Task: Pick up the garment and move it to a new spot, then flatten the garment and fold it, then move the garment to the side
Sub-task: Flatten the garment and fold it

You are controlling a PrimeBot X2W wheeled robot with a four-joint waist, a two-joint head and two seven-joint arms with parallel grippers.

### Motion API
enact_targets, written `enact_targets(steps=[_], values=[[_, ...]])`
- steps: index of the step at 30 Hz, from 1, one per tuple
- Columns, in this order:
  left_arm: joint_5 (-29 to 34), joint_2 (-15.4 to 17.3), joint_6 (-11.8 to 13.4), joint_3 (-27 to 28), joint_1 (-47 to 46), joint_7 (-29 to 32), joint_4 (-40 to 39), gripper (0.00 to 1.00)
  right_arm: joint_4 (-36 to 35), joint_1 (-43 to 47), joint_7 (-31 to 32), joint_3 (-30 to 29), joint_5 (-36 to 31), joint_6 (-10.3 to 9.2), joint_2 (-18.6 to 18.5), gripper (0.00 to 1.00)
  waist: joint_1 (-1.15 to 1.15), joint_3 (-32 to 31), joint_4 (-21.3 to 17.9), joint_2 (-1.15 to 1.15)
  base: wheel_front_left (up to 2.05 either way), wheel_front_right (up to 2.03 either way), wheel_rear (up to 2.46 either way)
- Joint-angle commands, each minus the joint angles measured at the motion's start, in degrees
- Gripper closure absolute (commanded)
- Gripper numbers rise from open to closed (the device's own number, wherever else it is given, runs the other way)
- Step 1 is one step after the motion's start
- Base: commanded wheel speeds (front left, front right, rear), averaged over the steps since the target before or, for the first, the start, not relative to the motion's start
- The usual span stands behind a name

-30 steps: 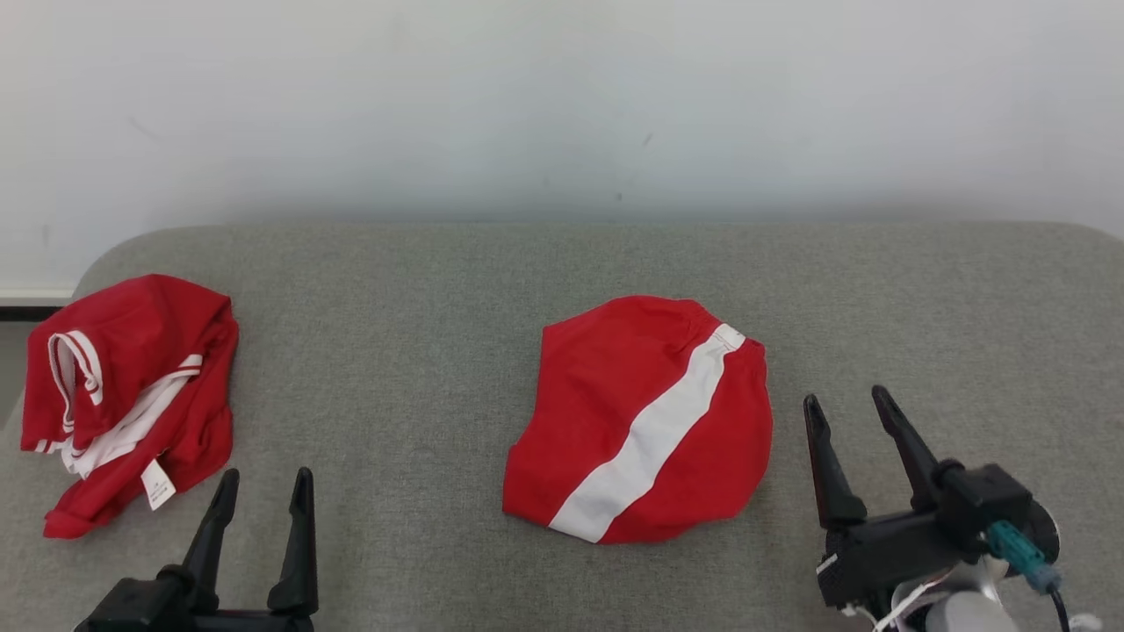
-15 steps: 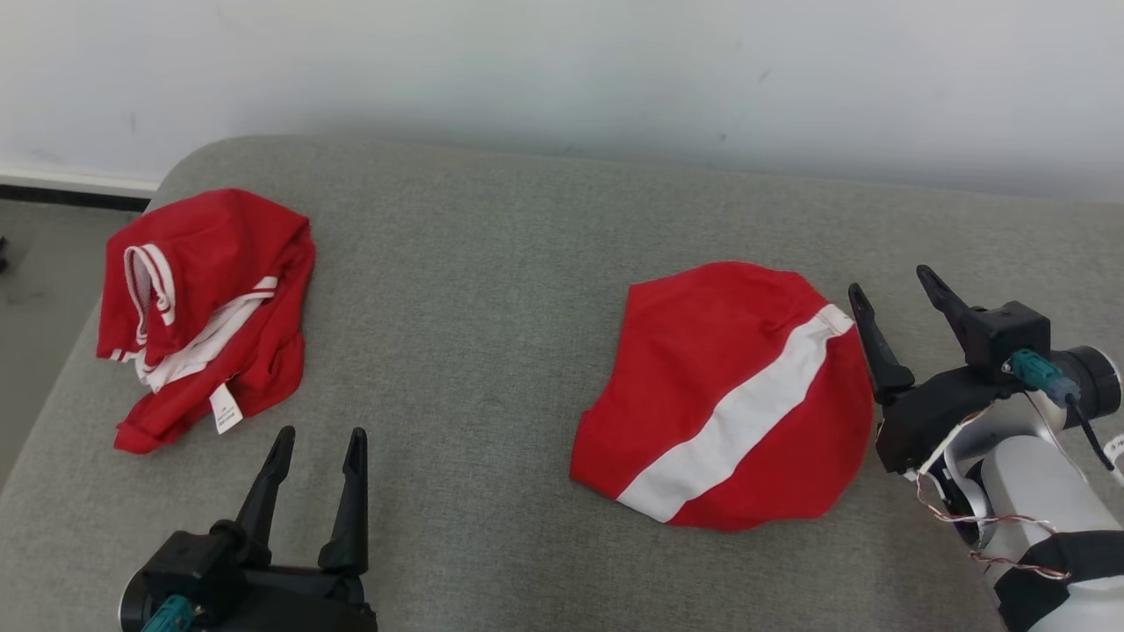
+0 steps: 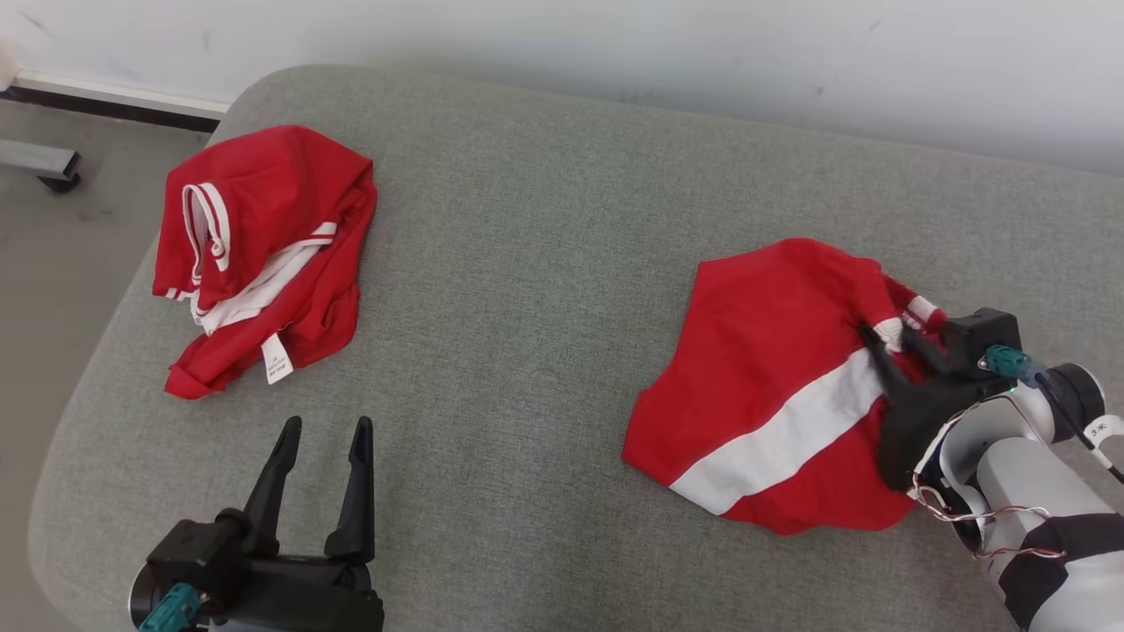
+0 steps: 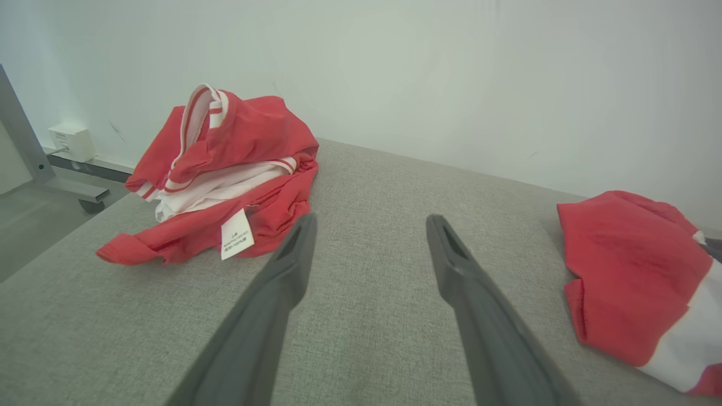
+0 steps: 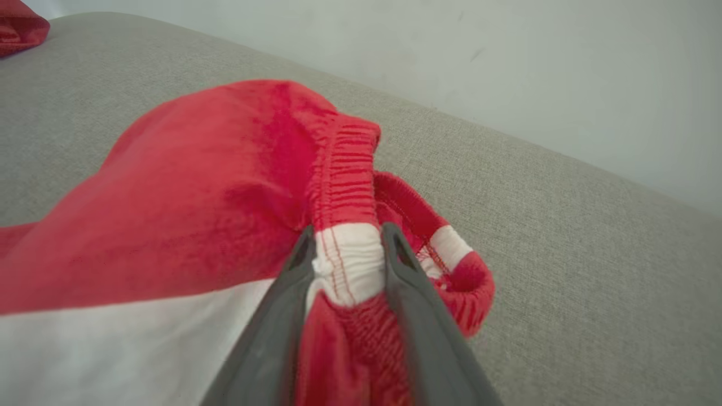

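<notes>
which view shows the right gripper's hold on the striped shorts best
Right wrist view: the right gripper pinches the waistband of the shorts at the white stripe, close up. The head view shows this small, from above. The left wrist view catches the shorts' other side.

Cushion (image 3: 527, 263) (grey): folded garment (image 3: 773, 351), crumpled garment (image 3: 263, 237).
</notes>
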Motion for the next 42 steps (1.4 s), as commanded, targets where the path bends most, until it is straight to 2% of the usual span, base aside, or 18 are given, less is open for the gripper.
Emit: enact_targets(steps=[1, 7, 12, 17, 21, 28, 29, 30, 31, 36, 42], values=[[-0.3, -0.2, -0.3, 0.2, 0.0, 0.0, 0.2, 0.0, 0.0, -0.4, -0.6, 0.5, 0.4, -0.13, -0.4, 1.0, -0.01, -0.4, -0.6, -0.01, 0.0, 0.0, 0.0], [-0.1, -0.3, -0.2, 1.1, 0.6, 0.0, 0.3, 0.0, -1.6, -0.9, -5.1, 3.2, 3.0, -0.13, -0.9, 1.0, -0.01, -2.1, -3.7, -0.01, 0.0, 0.0, 0.0], [0.1, -0.4, -0.2, 2.1, 1.8, 0.0, 0.3, 0.0, -5.4, 1.7, -7.5, 2.4, 5.7, -0.13, -1.0, 1.0, -0.01, -3.3, -7.3, -0.01, 0.0, 0.0, 0.0], [0.4, -0.4, -0.2, 1.7, 2.8, 0.0, 0.8, 0.0, -11.5, 8.5, -8.6, -2.9, 7.0, -0.13, -3.0, 1.0, -0.01, -3.9, -10.4, -0.01, 0.0, 0.0, 0.0], [0.5, -0.2, -0.2, 1.2, 1.8, 0.0, 1.3, 0.0, -16.4, 16.6, -8.7, -10.1, 6.4, -0.13, -3.9, 1.0, -0.01, -3.5, -11.9, -0.01, 0.0, 0.0, 0.0], [0.7, 0.1, -0.2, 0.9, 1.8, 0.0, 1.3, 0.0, -25.3, 31.2, -6.2, -21.1, 5.2, -0.13, 1.1, 1.0, -0.01, -3.6, -13.0, -0.01, 0.0, 0.0, 0.0], [0.8, 0.2, -0.2, 0.9, 2.0, 0.0, 1.4, 0.0, -26.4, 32.4, -6.0, -22.0, 4.7, -0.13, 2.1, 0.74, -0.01, -3.7, -13.2, -0.01, 0.0, 0.0, 0.0], [0.8, 0.3, -0.2, 0.9, 2.1, 0.0, 1.5, 0.0, -27.6, 33.3, -5.8, -23.1, 4.0, -0.13, 3.0, 0.3, -0.01, -3.8, -13.4, -0.01, 0.0, 0.0, 0.0], [0.8, 0.3, -0.2, 0.9, 2.3, 0.0, 1.6, 0.0, -28.8, 34.1, -5.9, -24.1, 3.1, -0.13, 3.8, 0.0, -0.01, -4.1, -13.6, -0.01, 0.0, 0.0, 0.0], [0.9, 0.5, -0.2, 0.9, 2.5, 0.0, 1.8, 0.0, -35.7, 36.0, -6.9, -27.5, -2.3, -0.13, 6.8, 0.0, -0.01, -5.5, -14.1, -0.01, 0.0, 0.0, 0.0], [0.8, 0.8, -0.2, 0.7, 3.0, 0.0, 1.9, 0.0, -42.5, 36.8, -7.5, -28.1, -5.9, -0.13, 9.2, 0.0, -0.01, -6.6, -14.2, -0.01, 0.0, 0.0, 0.0]])
